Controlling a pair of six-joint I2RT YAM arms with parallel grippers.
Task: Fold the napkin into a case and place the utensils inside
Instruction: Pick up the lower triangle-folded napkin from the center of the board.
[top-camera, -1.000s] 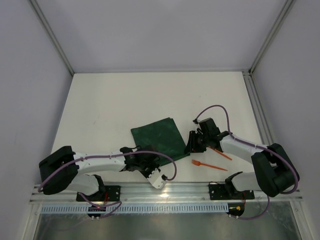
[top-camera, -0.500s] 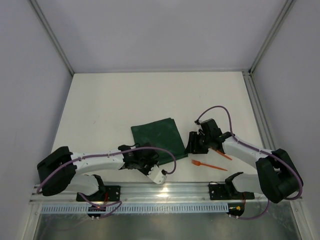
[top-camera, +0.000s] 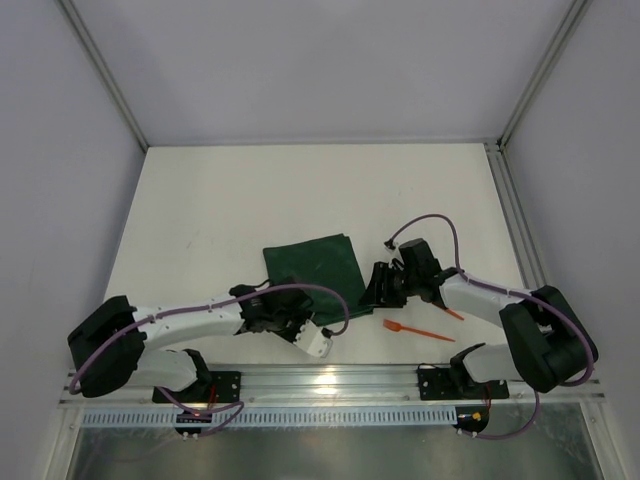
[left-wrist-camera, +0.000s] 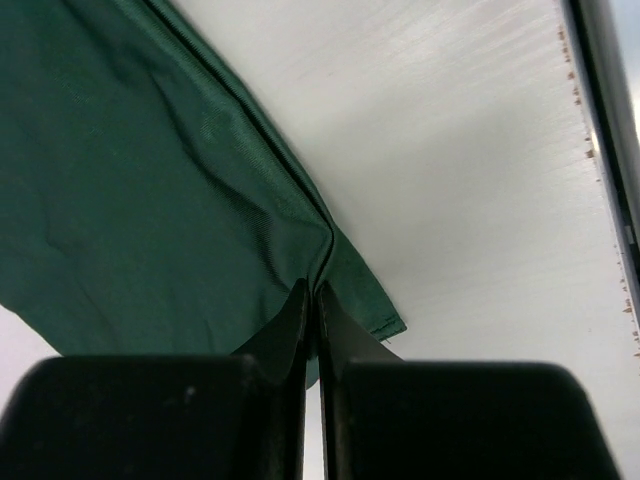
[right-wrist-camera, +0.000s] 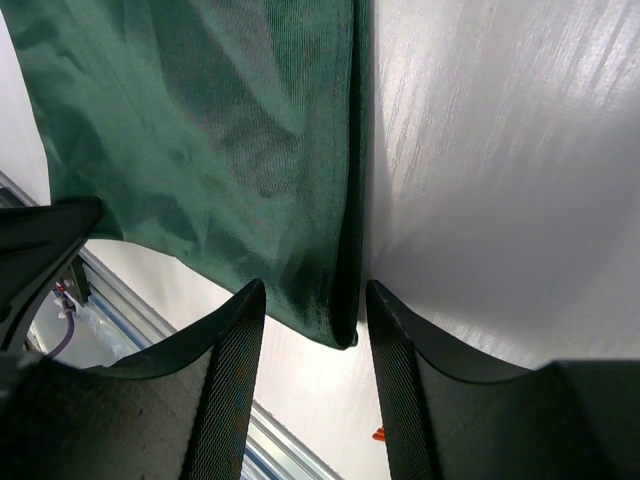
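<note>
Spread on the white table (top-camera: 200, 200) near the front middle, between both arms: the napkin (top-camera: 315, 268), dark green, its edge showing two layers. Pinched at the near corner by the left gripper (left-wrist-camera: 312, 292), fingers pressed together on a ridge of the cloth. Straddled at the right-hand corner by the right gripper (right-wrist-camera: 312, 300), fingers spread, the cloth's edge running between them. Just to the right, on bare table, the utensils (top-camera: 417, 329), orange, one in the open, the other partly under the right arm (top-camera: 480, 295).

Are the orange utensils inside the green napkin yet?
Out. Both utensils lie on the white table, to the right of the napkin.
</note>
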